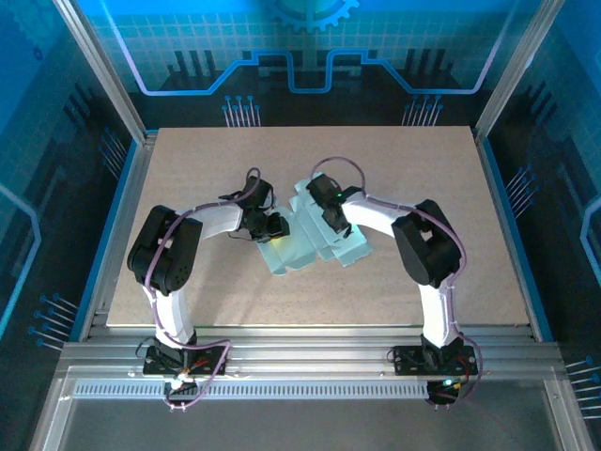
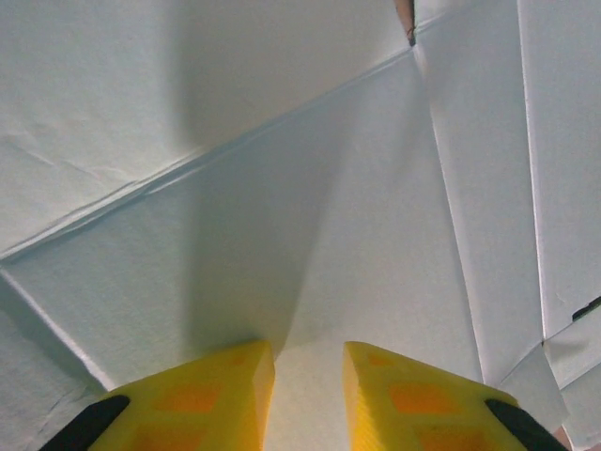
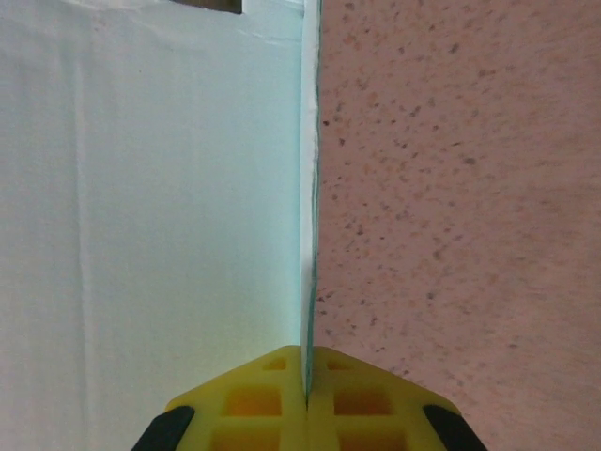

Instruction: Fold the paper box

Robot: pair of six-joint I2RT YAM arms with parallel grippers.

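Finding: the paper box (image 1: 319, 246) lies part-folded at mid-counter (image 1: 423, 169), between both arms.

Right gripper (image 3: 307, 355): jaws clenched on a card edge.

Left gripper (image 2: 308, 355): jaws narrowly parted over a creased panel, with nothing visibly clamped.

Recommendation: the right gripper steadies its edge while the left presses squarely along the crease, avoiding a skewed fold.

Seen from above, a pinkish, speckled bench (image 1: 207, 160) is bordered by aluminium rails (image 1: 300, 362) along its near edge and flanked by slanted aluminium posts (image 1: 99, 66) at the back corners. It is enclosed by blue panels (image 1: 423, 38) printed with circuit lines, and a gear motif (image 1: 310, 9) is set at the top.
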